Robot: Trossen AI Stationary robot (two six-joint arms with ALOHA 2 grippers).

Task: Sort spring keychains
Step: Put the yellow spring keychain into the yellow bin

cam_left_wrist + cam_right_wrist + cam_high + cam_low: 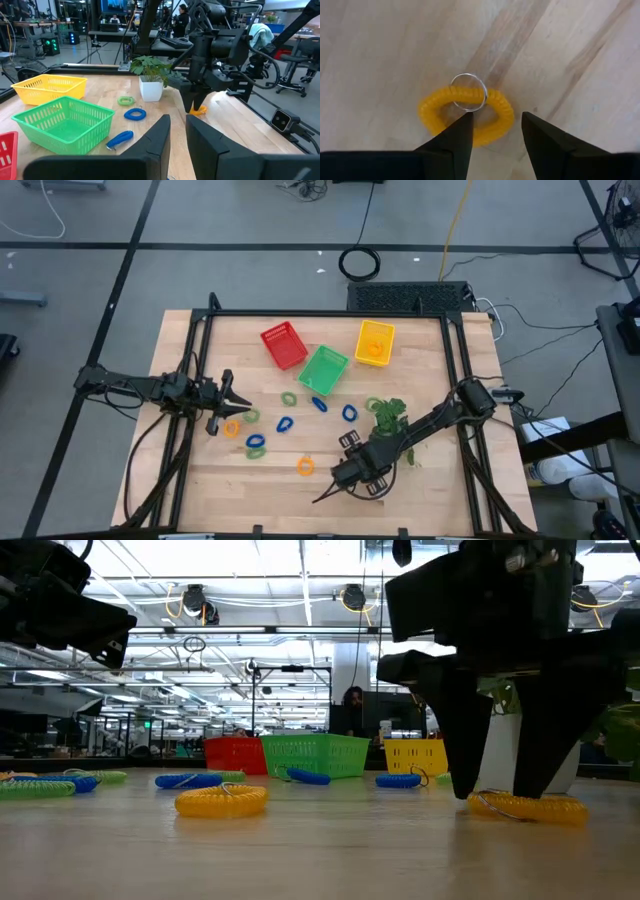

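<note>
Mid-sort on the table (420,480), most spring keychains (285,423) loose in front of the baskets (323,369). Right gripper (494,131) partly open, grasping nothing, fingers straddling an orange keychain (465,115) lying flat; left gripper (232,402) parked near table's left edge, fingers apart. Next, likely: lower, clench on the coil, carry to a basket.

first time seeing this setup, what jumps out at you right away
The right end effector hangs low over an orange spring keychain with a metal split ring near the table's front, its fingers open astride the coil. Behind it, three mesh baskets sit in a row at the back: red basket, green basket and yellow basket. Blue, green and orange coils lie scattered mid-table, where the left end effector waits at the left.
</note>
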